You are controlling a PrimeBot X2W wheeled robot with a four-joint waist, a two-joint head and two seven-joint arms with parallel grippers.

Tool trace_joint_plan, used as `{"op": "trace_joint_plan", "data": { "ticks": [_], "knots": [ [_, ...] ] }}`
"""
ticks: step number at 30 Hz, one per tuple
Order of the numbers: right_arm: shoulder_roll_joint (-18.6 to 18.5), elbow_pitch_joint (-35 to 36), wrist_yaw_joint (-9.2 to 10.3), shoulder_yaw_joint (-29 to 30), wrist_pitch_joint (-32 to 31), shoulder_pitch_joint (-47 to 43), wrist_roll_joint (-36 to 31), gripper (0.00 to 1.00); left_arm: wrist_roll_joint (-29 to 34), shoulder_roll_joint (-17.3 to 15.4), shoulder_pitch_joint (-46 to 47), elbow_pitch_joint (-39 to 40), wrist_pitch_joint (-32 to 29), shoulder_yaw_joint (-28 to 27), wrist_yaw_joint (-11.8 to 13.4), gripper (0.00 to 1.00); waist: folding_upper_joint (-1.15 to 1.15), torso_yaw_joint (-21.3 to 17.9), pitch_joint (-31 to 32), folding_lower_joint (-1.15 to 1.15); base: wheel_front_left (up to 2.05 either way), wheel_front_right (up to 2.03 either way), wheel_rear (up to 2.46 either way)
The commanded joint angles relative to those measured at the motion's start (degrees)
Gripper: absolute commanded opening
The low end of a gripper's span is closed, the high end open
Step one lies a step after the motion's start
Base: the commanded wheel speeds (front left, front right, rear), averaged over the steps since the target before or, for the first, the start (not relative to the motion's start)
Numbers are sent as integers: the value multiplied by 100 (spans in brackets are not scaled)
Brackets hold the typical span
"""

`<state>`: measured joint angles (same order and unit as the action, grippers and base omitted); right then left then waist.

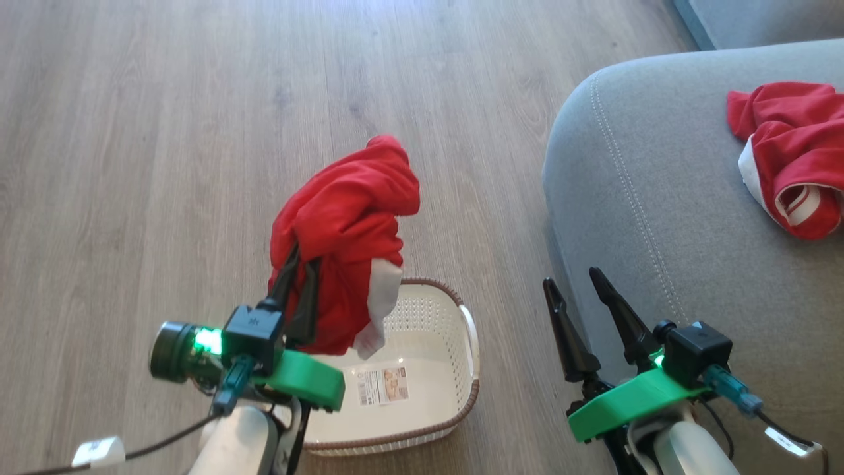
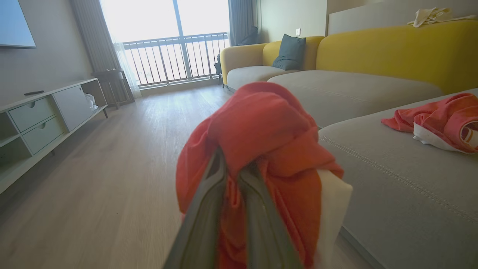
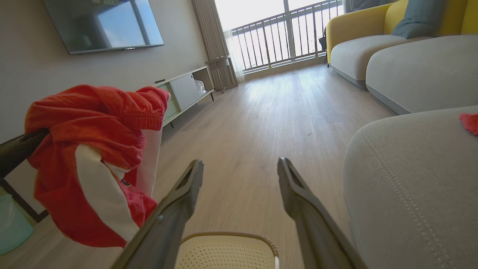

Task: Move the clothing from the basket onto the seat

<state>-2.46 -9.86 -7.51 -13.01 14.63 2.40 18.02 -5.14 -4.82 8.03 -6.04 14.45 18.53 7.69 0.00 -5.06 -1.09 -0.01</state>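
Note:
My left gripper (image 1: pixel 300 258) is shut on a red garment with white trim (image 1: pixel 346 231), which hangs bunched above the cream basket (image 1: pixel 435 310). In the left wrist view the same garment (image 2: pixel 261 142) drapes over my left gripper (image 2: pixel 235 168). The basket's inside shows a label sticker and no clothing. A second red garment (image 1: pixel 791 155) lies on the grey seat (image 1: pixel 659 198) at the right. My right gripper (image 1: pixel 573 278) stands open beside the seat's front corner with nothing between its fingers. The right wrist view shows my right gripper (image 3: pixel 241 166), the held garment (image 3: pixel 93 160) at left and the basket rim (image 3: pixel 227 235) below.
Wooden floor (image 1: pixel 165 132) spreads to the left and beyond the basket. In the left wrist view a pale TV cabinet (image 2: pixel 41 119) lines the left wall and a yellow-backed sofa (image 2: pixel 373 56) runs along the right. A balcony window (image 2: pixel 171 41) is at the far end.

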Motion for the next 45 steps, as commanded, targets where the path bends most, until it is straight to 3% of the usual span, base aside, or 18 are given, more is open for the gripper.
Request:
{"op": "trace_joint_plan", "data": {
  "ticks": [1,12,33,45],
  "knots": [
    [-42,221,2,-110,37,39,-65,100,3,34,146,251,54,-216,-18,0,0,13,26,1,0,0,0],
    [-42,315,2,-65,37,-157,-131,100,196,166,-237,720,54,-134,-245,0,0,85,166,1,0,0,0],
    [-42,402,2,-151,37,-118,-93,100,126,193,500,2297,54,-203,-240,0,0,131,38,1,0,0,0],
    [-42,423,2,-189,37,-110,-82,100,325,193,399,2099,55,266,-676,0,0,20,41,1,0,0,0]
  ]
}}
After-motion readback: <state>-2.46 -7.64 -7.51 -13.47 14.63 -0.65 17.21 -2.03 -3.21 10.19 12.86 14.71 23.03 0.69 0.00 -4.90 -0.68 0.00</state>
